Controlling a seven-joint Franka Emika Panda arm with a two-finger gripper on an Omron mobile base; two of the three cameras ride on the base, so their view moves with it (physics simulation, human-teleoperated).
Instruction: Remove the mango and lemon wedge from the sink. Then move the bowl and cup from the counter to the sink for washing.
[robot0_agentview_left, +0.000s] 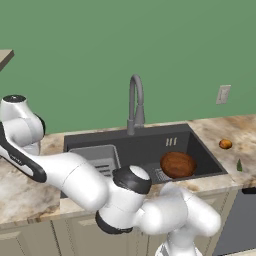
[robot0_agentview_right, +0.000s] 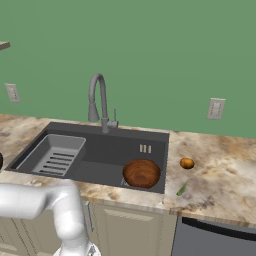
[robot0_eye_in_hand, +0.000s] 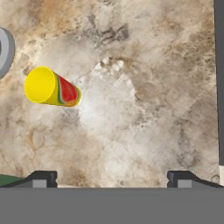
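Gripper (robot0_eye_in_hand: 112, 177) open, fingertips (robot0_eye_in_hand: 41, 178) set wide apart, nothing between them; it hangs over bare counter (robot0_eye_in_hand: 144, 113) looking down. Cup (robot0_eye_in_hand: 51, 87), yellow with a red and green patch on its side, stands on the counter up and left of the fingertips in the hand view, well apart from them, not touched. In the base views the arm (robot0_agentview_left: 75, 175) stretches left across the counter's front edge. Sink (robot0_agentview_left: 145, 145) lies in the counter with its faucet (robot0_agentview_left: 135, 102) at the back edge and the slotted tray (robot0_agentview_right: 54, 155) in its left part. Bowl (robot0_agentview_left: 177, 164) sits inside the sink at the front right corner. Mango (robot0_agentview_left: 225, 144) rests on the counter right of the sink, near its right edge. Lemon wedge (robot0_agentview_left: 239, 165) lies on the counter nearer the front edge, apart from the mango
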